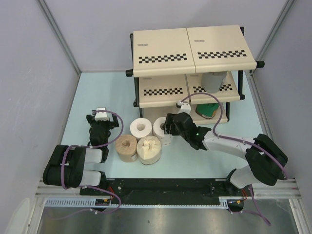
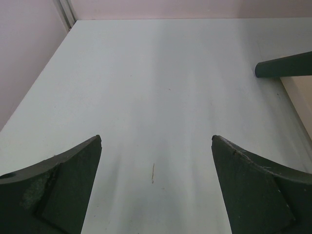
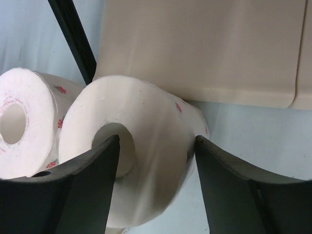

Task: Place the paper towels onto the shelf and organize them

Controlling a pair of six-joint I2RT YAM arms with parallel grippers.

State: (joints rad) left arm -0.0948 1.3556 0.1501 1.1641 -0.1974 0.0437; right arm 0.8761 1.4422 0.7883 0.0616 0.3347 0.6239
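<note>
The shelf (image 1: 195, 48) stands at the back right, with the grey roll (image 1: 212, 80) on its middle tier and the green roll (image 1: 209, 109) on its lowest tier. Two white red-dotted rolls (image 1: 140, 127) (image 1: 160, 126) stand in front of it, with the tan-brown roll (image 1: 126, 146) and the cream roll (image 1: 149, 148) nearer me. My right gripper (image 1: 168, 126) (image 3: 157, 146) is closing on the right-hand white roll (image 3: 146, 122), one finger at its centre hole and one on its outer side. My left gripper (image 1: 101, 116) (image 2: 156, 141) is open and empty over bare table.
The other white roll (image 3: 24, 122) touches the right-hand one on its left. A black frame leg (image 3: 73, 34) and a beige shelf panel (image 3: 204, 48) stand just behind. A black frame bar (image 2: 287, 66) lies far right of the left gripper. Grey walls enclose the table.
</note>
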